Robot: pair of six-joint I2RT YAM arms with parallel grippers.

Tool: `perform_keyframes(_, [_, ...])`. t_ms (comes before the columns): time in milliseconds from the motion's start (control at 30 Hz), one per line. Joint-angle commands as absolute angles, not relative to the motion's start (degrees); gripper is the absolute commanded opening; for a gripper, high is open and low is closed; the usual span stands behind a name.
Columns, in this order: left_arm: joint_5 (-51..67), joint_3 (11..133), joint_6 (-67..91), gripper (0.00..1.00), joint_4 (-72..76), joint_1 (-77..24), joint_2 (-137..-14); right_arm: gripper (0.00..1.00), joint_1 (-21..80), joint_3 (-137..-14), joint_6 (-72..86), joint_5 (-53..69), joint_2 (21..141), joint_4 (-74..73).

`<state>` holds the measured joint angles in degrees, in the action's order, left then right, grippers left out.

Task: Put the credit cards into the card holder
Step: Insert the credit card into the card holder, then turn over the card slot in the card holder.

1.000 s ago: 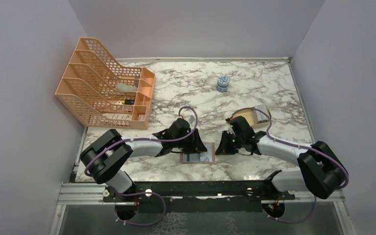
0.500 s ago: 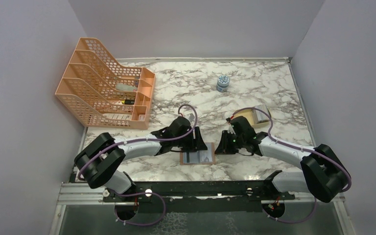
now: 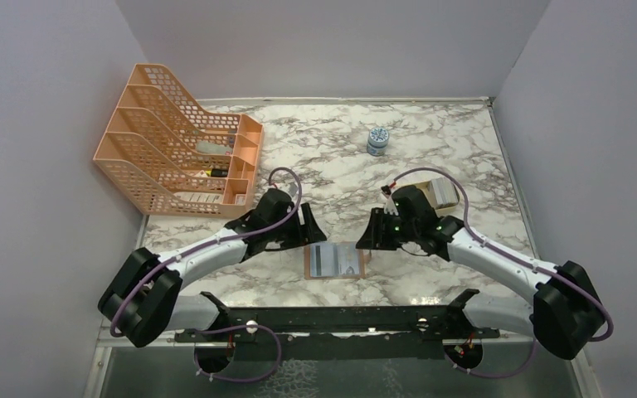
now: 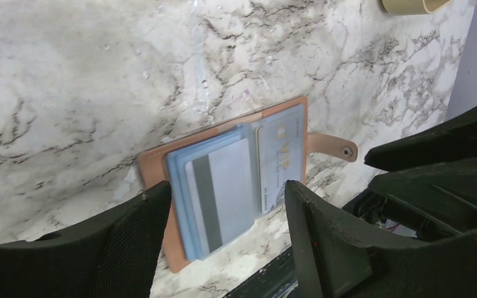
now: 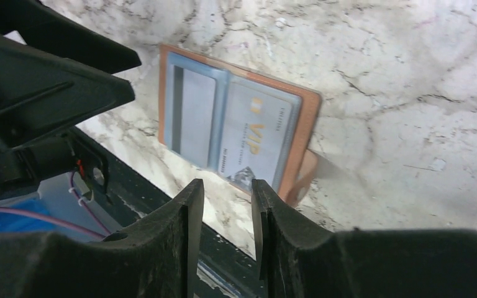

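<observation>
The card holder (image 3: 335,262) lies open on the bench (image 3: 431,141), with the credit cards (image 5: 254,136) sleeved inside. Flanking it, the left gripper (image 4: 223,195) is wide and empty and the right gripper (image 5: 227,186) narrowly parted and empty. Best to lift clear without snagging the sleeves.

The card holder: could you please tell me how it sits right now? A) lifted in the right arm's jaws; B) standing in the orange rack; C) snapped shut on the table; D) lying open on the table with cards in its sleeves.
D: the card holder lies open on the marble table, a VIP card and a striped card showing in its clear sleeves.
</observation>
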<state>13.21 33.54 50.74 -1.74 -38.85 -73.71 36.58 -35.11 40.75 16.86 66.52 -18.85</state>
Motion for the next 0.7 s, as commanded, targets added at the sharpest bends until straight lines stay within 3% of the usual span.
perform_keyframes(0, [19.2, 30.4, 50.4, 0.7, 0.0, -36.2, -70.5, 0.35, 39.3, -38.4, 42.9, 14.8, 67.4, -19.9])
perform_keyframes(333, [26.8, 23.8, 55.2, 0.69, 8.2, -31.7, -68.5, 0.28, 48.4, -44.4, 46.3, 11.4, 77.9, -16.2])
perform_keyframes(667, [27.5, 20.9, 57.7, 0.68, 12.5, -31.0, -68.4, 0.26, 49.8, -51.0, 44.2, 9.0, 88.5, -18.8])
